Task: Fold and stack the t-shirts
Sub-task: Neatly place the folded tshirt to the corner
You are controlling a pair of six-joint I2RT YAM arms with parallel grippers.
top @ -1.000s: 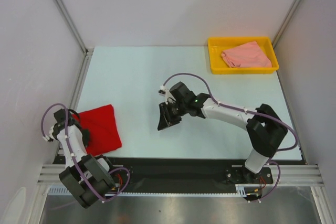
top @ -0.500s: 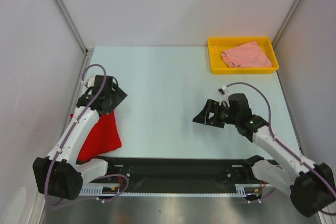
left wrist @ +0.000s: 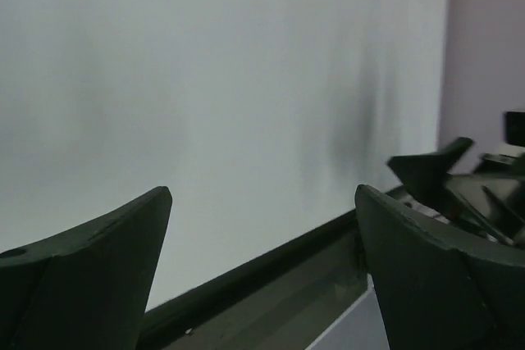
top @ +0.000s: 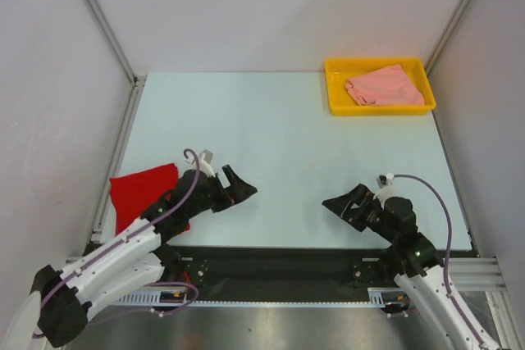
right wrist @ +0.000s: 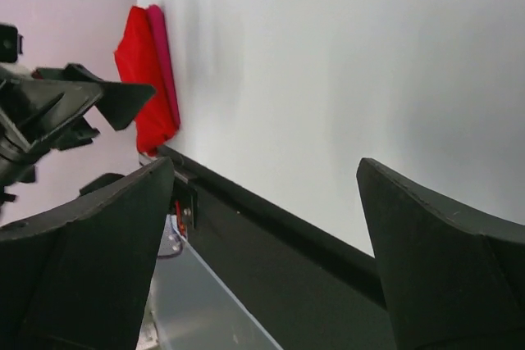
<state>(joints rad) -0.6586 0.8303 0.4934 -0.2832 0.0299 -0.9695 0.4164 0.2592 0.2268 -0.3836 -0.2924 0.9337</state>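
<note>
Red t-shirt [top: 141, 192]: folded, flat on table [top: 271, 129], just left of left claw [top: 236, 189]; left arm crosses its near corner. Right wrist view shows magenta t-shirt [right wrist: 164, 59] as thin strip along red one's edge, seemingly underneath it; hard to confirm. Salmon t-shirt [top: 382, 86]: crumpled in yellow tray [top: 335, 97], well beyond right claw [top: 344, 203], far right corner. Both claws low over table's near part, tips facing each other, well apart. Left claw: fingers spread wide, nothing between. Right claw: likewise spread, empty. Black rail [top: 271, 264] runs below both claws.
</note>
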